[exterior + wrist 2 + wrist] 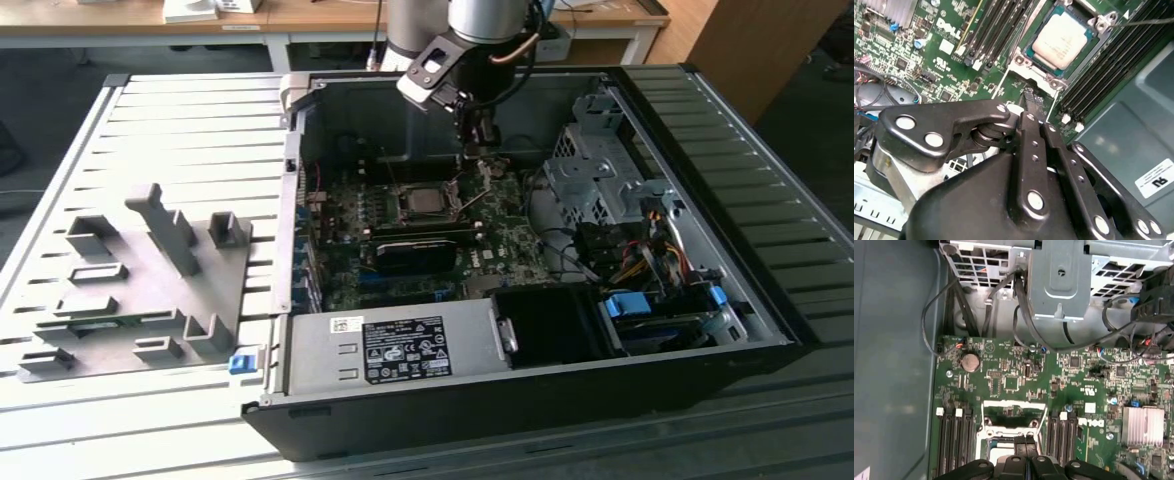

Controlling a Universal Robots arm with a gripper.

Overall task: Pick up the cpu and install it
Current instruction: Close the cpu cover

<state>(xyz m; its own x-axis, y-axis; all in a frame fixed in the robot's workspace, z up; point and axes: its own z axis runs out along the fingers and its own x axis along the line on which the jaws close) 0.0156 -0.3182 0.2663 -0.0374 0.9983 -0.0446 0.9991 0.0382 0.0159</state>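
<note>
cpu in socket, claw pinched together nearby

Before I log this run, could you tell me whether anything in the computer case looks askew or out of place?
Nothing stands out. The chip lies flat and square in its socket on the green board, with no tilt or lifted corner that I can see. The gripper hangs beside it, shut and empty.

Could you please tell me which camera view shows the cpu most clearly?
The second wrist view: the cpu lies in its socket, its pale metal top unobstructed beyond the gripper. The exterior view shows the cpu from farther off. In the first wrist view the gripper hides most of the socket.
</note>
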